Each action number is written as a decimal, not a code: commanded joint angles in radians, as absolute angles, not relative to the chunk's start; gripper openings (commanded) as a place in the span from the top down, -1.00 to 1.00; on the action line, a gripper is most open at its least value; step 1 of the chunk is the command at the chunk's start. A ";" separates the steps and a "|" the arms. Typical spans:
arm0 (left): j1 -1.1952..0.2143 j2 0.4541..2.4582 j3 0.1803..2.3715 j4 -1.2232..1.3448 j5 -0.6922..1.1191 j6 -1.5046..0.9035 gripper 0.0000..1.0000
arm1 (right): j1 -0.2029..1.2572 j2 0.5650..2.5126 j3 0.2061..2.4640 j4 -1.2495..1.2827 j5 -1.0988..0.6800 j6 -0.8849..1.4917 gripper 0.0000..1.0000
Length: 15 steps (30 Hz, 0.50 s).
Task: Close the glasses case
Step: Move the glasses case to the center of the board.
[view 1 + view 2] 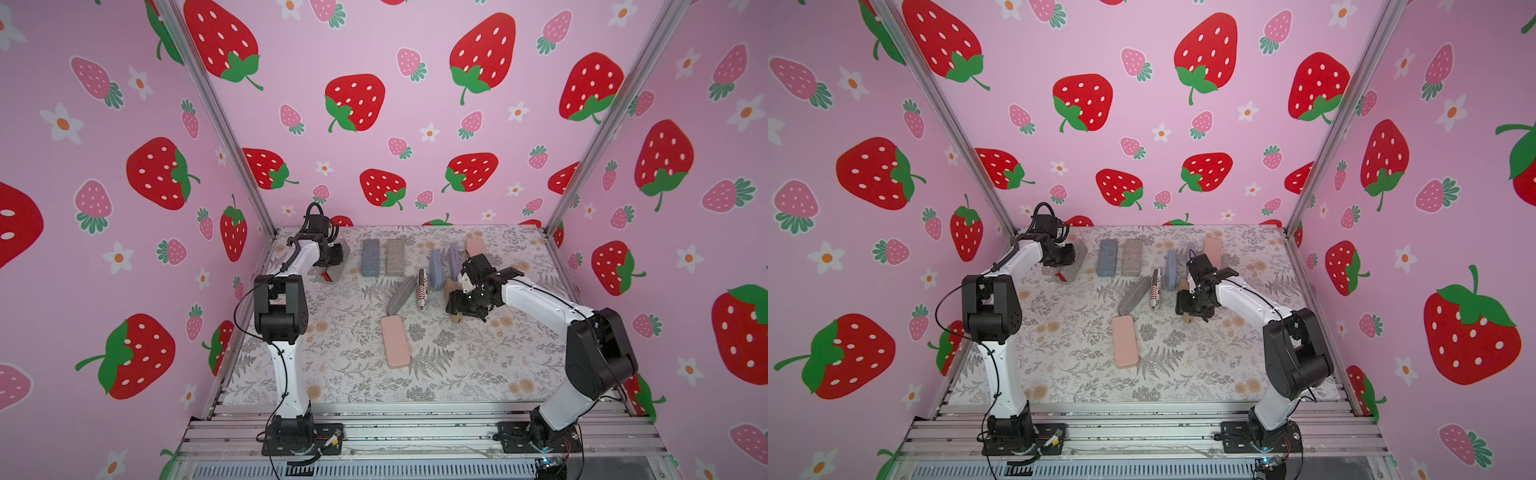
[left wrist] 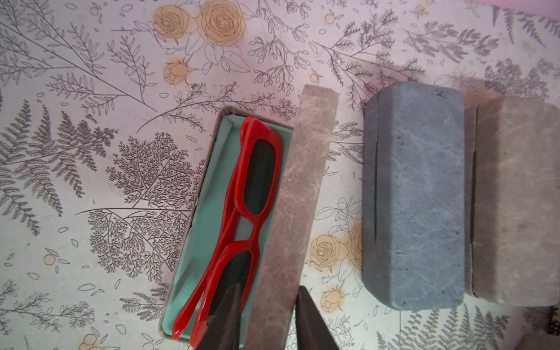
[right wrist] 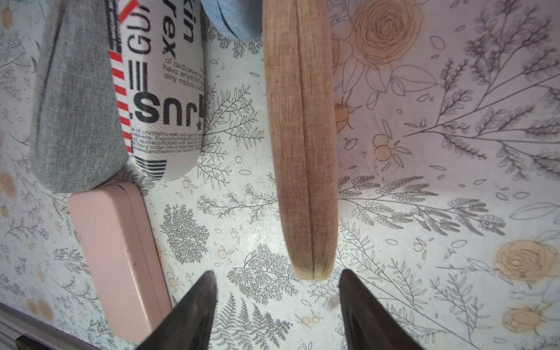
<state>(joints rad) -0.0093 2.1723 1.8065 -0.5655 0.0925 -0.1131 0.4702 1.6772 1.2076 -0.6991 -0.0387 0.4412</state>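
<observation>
**Reading the printed case and looking inside the open one**

We find writing on one thing only, the white printed case [image 3: 163,91] in the right wrist view. We can read "kin", "rex" and "GU" on it, beside red stripes and black bars. The large black letters are cut at the edge, and the small print is too fine for us to read surely.

The glasses case [image 2: 221,169] is open. It has a grey outside and a green lining, and a pair of red sunglasses [image 2: 257,178] with dark lenses lies folded inside. Its lid [image 2: 303,181] stands up along one long side. In both top views this case lies at the far left of the table [image 1: 457,374], the first in a row with a blue case [image 2: 415,194] and a beige case [image 2: 515,206], which stand a little apart and are both closed.

The left gripper [image 2: 267,288] has one finger on each side of the lid, very near to it. We cannot tell if it really pinches the lid.

The right gripper [image 3: 277,272] stands wide apart and holds nothing. Just in front of it is the end of a closed tan case [image 3: 303,151]. Near it lie a grey cloth case [image 3: 75,106], a pink case [image 3: 118,257] and a light blue case [image 3: 233,18], all shut as far as we see.
</observation>
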 commanded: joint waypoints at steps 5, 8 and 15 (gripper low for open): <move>-0.010 2.207 1.838 -0.585 0.104 -0.118 0.59 | 0.469 1.702 1.210 -0.696 -0.064 0.433 -0.31; -0.011 2.206 1.838 -0.584 0.110 -0.125 0.62 | 0.469 1.705 1.212 -0.697 -0.064 0.432 -0.31; -0.012 2.184 1.814 -0.579 0.123 -0.136 0.70 | 0.468 1.705 1.202 -0.686 -0.075 0.437 -0.30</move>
